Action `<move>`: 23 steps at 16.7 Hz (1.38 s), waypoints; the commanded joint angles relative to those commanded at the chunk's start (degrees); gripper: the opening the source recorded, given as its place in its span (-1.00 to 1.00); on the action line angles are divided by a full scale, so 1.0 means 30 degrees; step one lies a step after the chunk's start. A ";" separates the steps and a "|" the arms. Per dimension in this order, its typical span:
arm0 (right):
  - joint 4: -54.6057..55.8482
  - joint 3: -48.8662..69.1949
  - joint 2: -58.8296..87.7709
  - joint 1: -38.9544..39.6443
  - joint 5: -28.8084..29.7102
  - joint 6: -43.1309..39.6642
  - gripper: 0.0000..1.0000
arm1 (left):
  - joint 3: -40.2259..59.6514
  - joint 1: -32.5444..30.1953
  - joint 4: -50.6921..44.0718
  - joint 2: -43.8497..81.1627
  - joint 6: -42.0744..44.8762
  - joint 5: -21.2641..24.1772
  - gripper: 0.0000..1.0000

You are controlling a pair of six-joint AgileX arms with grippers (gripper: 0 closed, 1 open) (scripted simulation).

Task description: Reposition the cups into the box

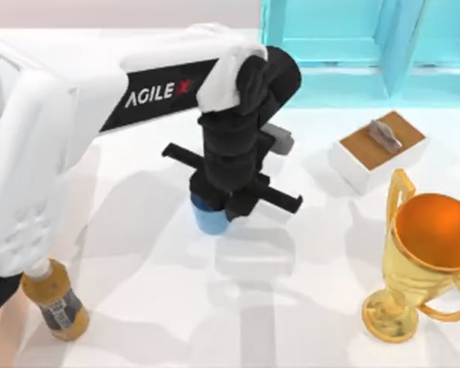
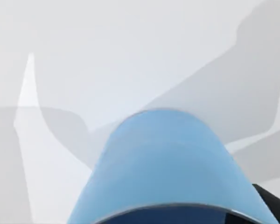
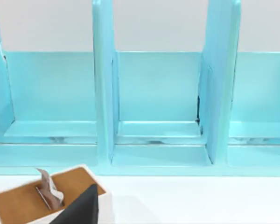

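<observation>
The plain blue cup (image 1: 211, 219) is seen standing on the white table (image 1: 307, 268) near its middle, directly beneath the left gripper (image 1: 231, 201) (whether it is grasped cannot be told). Farther off are found a gold trophy (image 1: 425, 257), a white block (image 1: 377, 149) and, behind it, a turquoise shelf (image 3: 158, 102).

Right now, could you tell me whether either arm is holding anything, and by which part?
The left gripper sits directly over the plain blue handleless cup, at its upper part near the rim. Whether the jaws actually grip it cannot be told.
</observation>
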 joint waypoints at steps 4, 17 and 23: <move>0.0000 0.0000 0.0000 0.0000 0.0000 0.0000 1.00 | -0.0233 0.1495 -0.1671 -0.1869 0.1484 -0.0012 -1.00; 0.0000 0.0000 0.0000 0.0000 0.0000 0.0000 1.00 | -0.0913 0.5053 -0.4686 -0.5774 0.4188 -0.0194 -1.00; 0.0000 0.0000 0.0000 0.0000 0.0000 0.0000 1.00 | -0.2963 1.2163 -0.5486 -0.8394 0.5289 -0.0529 -1.00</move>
